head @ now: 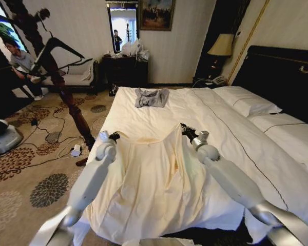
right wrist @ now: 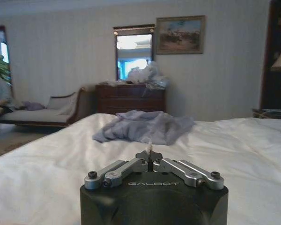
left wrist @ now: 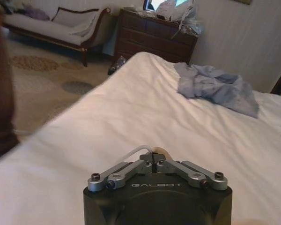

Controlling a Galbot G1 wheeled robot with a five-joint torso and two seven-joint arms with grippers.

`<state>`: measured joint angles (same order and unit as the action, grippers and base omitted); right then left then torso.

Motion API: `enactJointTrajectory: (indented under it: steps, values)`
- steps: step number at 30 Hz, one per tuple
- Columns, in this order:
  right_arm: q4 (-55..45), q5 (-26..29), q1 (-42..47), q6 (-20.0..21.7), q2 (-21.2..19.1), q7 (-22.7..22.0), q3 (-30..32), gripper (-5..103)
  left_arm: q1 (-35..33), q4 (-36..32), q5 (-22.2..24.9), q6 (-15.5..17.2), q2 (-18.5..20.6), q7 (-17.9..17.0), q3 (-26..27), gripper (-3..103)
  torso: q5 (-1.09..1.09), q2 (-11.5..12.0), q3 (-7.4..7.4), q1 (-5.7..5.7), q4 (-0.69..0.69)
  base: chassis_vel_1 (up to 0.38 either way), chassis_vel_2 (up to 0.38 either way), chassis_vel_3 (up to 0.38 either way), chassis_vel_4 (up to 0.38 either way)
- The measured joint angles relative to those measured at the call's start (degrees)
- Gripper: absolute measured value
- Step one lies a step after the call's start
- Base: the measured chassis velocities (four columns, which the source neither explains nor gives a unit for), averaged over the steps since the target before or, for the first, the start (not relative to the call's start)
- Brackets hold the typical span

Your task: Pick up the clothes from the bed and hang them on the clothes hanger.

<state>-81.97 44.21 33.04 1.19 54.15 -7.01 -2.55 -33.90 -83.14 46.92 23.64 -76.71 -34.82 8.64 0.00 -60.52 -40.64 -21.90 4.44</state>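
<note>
Now you're holding the thin, wrinkly cream clothes (head: pixel 159 179) draping over the white bed (head: pixel 236 133), left claw (head: pixel 114 136) and right claw (head: pixel 185 127) each pinching an upper corner.

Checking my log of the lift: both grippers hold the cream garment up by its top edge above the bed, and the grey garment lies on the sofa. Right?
Not quite. The grey garment lies on the bed, near its far end, as the head view shows; the sofa stands beyond. The rest holds: the left gripper and right gripper each pinch the top edge of the cream garment, lifted over the bed.
</note>
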Motion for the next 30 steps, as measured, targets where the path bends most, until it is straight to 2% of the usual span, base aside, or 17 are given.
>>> enactJointTrajectory:
  steps: [1,2,4,6,11,17,23,26,27,28,29,30]
  values:
    - [0.0,0.2,0.0,-0.9,0.3,1.4,-0.3,0,0.6,0.5,-0.3,0.0,-1.9,-0.2,0.1,0,0.01,0.0,0.0,0.0,0.01,0.0,0.0,0.0,0.0]
    - [0.0,0.2,0.0,-0.9,0.3,1.4,-0.3,0,0.6,0.5,-0.3,0.0,-1.9,-0.2,0.1,0,0.01,0.0,0.0,0.0,0.01,0.0,0.0,0.0,0.0]
    - [-1.0,0.3,0.6,-3.6,0.7,5.5,-0.9,0,1.4,0.7,-0.8,0.5,-6.5,-0.8,0.4,0,0.01,0.0,0.02,0.0,0.04,0.0,0.0,0.0,0.0]
    - [-1.9,0.2,1.6,-4.4,0.8,6.6,-1.2,0,1.1,0.5,-1.8,0.8,-8.5,-1.3,0.2,0,0.02,0.0,0.02,0.02,0.04,0.0,0.0,0.0,0.0]
    - [-1.2,-1.8,3.7,-5.4,1.6,6.8,-1.7,0,-0.8,2.2,-4.8,-0.9,-11.1,-1.2,-0.5,0,0.01,0.0,0.02,0.03,-0.02,0.0,0.0,0.0,0.0]
    - [-0.5,-2.3,4.9,-6.3,2.9,6.8,-3.2,0,-2.5,4.6,-6.9,-4.4,-13.9,-0.1,-1.6,0,0.01,0.0,0.02,0.03,0.03,0.0,0.0,0.0,0.0]
    - [-1.0,-1.9,5.5,-5.3,3.3,5.4,-3.8,-3,-4.1,2.8,-5.0,-3.6,-13.8,-1.0,-2.6,0,0.0,0.0,0.02,0.02,-0.01,0.0,0.0,0.0,0.0]
    - [-8.5,5.0,9.2,2.7,0.3,3.5,-2.1,13,-7.1,-5.3,5.0,5.7,-9.7,-6.1,-4.7,14,0.01,0.0,0.02,0.01,0.02,0.0,0.0,0.0,0.0]
    - [-10.8,6.7,10.4,4.9,-0.6,3.1,-1.4,18,-8.0,-8.1,8.4,8.9,-8.1,-8.4,-5.0,14,-0.01,0.0,0.02,0.02,0.03,0.0,0.0,0.0,0.0]
    - [-11.8,7.4,10.9,5.8,-1.1,3.0,-1.0,18,-8.4,-9.3,9.9,10.1,-7.4,-9.4,-5.0,19,-0.01,0.0,0.02,0.02,0.02,0.0,0.0,0.0,0.0]
    - [-15.7,9.1,13.4,9.6,-2.6,1.9,0.6,24,-9.9,-13.3,14.7,13.4,-4.5,-12.5,-5.0,24,-0.02,0.0,0.03,0.04,0.02,0.0,0.0,0.0,0.0]
    - [-15.7,9.1,13.4,9.6,-2.6,1.9,0.6,24,-9.9,-13.3,14.7,13.4,-4.5,-12.5,-5.0,24,-0.02,0.0,0.03,0.04,0.02,0.0,0.0,0.0,0.0]
